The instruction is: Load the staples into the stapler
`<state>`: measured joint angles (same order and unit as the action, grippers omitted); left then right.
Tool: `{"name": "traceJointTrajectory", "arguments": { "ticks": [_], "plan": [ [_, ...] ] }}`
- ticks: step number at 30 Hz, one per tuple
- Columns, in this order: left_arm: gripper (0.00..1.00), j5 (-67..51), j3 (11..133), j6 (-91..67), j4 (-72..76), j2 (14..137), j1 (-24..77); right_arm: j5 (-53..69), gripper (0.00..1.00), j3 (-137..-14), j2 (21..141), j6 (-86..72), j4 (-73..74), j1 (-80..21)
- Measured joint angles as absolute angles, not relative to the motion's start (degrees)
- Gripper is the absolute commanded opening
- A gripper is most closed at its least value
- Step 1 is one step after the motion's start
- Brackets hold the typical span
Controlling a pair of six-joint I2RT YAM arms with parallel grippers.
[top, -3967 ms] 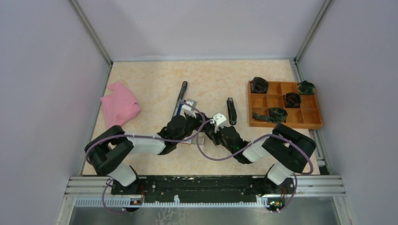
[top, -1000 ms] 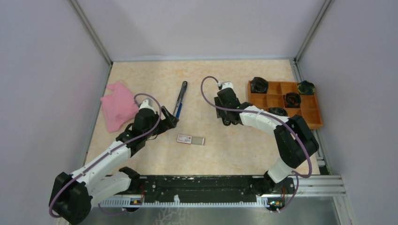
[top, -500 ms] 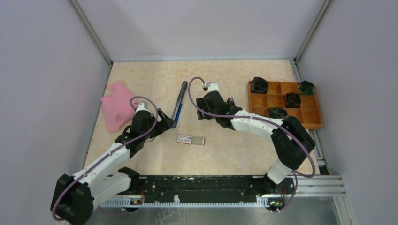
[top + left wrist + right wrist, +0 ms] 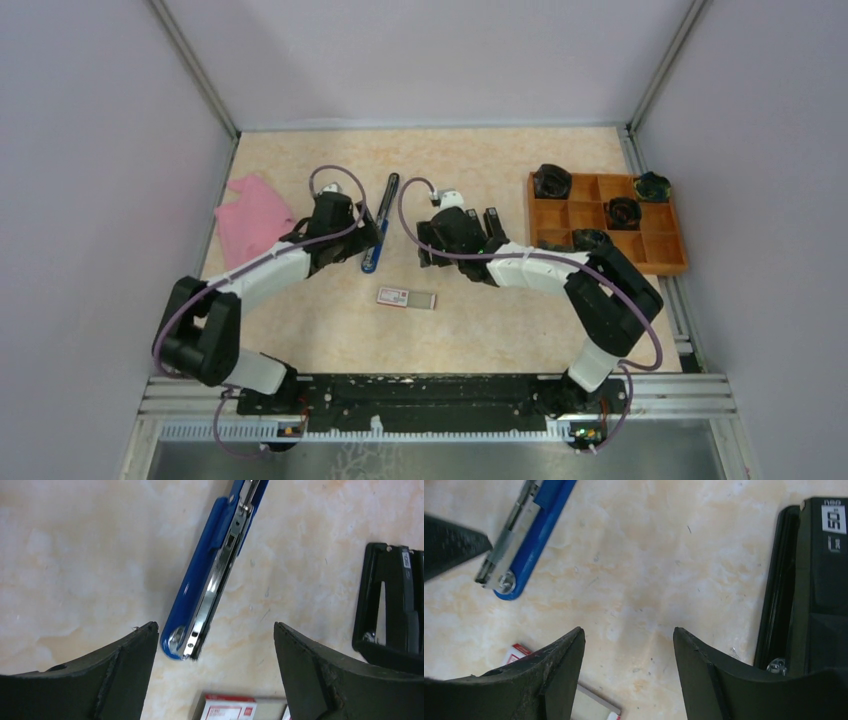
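Observation:
A blue stapler point(image 4: 373, 252) lies opened out flat, its metal channel point(image 4: 215, 587) facing up and its black half point(image 4: 391, 186) pointing to the back. My left gripper point(image 4: 358, 244) hovers open over its blue end point(image 4: 182, 640), which lies just inside the left finger point(image 4: 125, 670). The staples point(image 4: 406, 298) are a white and red box lying nearer the front, seen below both grippers point(image 4: 230, 709) point(image 4: 516, 654). My right gripper point(image 4: 431, 252) is open over bare table point(image 4: 628, 630), between the blue stapler point(image 4: 531, 530) and a black stapler point(image 4: 816, 580).
The black stapler point(image 4: 493, 222) is partly hidden by my right arm. A pink cloth point(image 4: 252, 220) lies at the left. An orange compartment tray point(image 4: 660, 245) holding dark rolled items stands at the right. The two grippers are close together.
My left gripper has swung back and right to hang over the blue stapler's end. My right gripper has moved left, off the black stapler, toward the middle.

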<state>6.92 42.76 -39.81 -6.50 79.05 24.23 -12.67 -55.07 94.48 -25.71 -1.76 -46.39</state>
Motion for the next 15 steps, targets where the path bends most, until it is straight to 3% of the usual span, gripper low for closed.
{"name": "traceJointTrajectory", "arguments": {
  "ticks": [7,15],
  "plan": [
    [0.76,8.4,54.2,-37.2,-11.4,92.6,24.2,-14.1,0.67,-49.8,92.6,-25.3,-1.7,-46.4],
    [0.55,8.3,58.2,-35.8,-15.4,99.2,25.8,-16.0,0.68,-44.8,87.1,-24.7,-3.4,-45.9]
  ]
}}
